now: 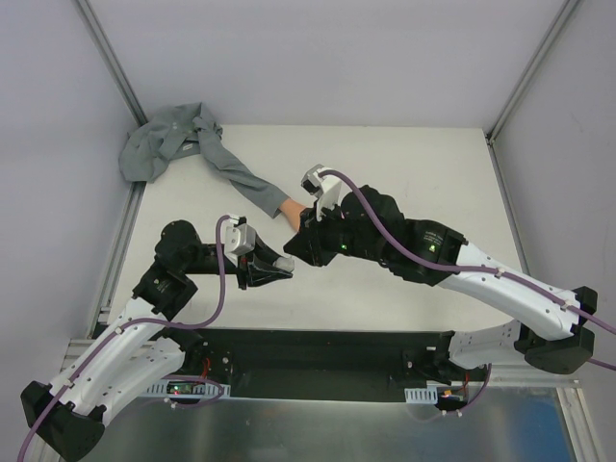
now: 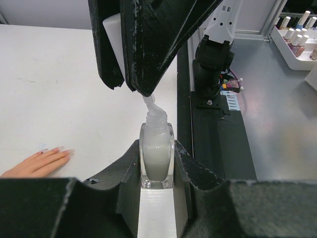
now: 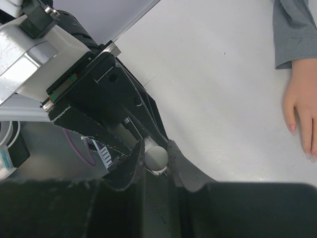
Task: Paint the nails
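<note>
The left gripper [image 2: 157, 148] clamps a white polish bottle [image 2: 157, 161]; the right gripper [image 3: 154, 150] pinches its brush cap [image 3: 156, 158].

White-shelled arms [image 1: 125, 354] carry black joints [image 1: 173, 269] and trailing purple cables [image 1: 222, 274]

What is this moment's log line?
left gripper: shut on polish bottle | right gripper: shut on cap at bottle neck | mannequin hand: flat on table, untouched

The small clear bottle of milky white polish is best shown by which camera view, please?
The left wrist view: the clear bottle stands upright, neck to base visible, clamped in the left gripper. The right wrist view shows only a pale round bit, perhaps part of it; in the top external view I cannot make it out.
</note>
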Robot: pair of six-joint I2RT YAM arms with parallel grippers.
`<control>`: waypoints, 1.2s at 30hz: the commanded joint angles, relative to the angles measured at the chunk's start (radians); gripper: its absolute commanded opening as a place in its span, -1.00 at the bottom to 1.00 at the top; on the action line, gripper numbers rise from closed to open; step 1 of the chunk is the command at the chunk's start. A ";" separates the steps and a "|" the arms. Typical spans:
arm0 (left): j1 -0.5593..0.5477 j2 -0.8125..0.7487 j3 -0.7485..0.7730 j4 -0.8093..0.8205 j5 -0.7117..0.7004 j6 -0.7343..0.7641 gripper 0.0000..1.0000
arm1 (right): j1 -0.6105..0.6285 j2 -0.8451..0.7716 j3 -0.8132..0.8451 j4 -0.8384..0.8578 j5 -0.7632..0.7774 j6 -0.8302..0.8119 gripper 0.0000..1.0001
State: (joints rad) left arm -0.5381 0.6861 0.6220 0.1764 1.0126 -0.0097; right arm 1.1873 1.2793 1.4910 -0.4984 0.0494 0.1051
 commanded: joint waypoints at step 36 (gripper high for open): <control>-0.008 -0.023 -0.010 0.064 -0.016 0.013 -1.00 | 0.026 -0.043 -0.078 0.089 -0.011 0.062 -1.00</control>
State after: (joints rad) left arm -0.5381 0.6781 0.6117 0.1814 1.0092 -0.0101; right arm 1.2011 1.2640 1.4189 -0.4507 0.0437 0.1471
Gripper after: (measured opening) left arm 0.242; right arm 0.184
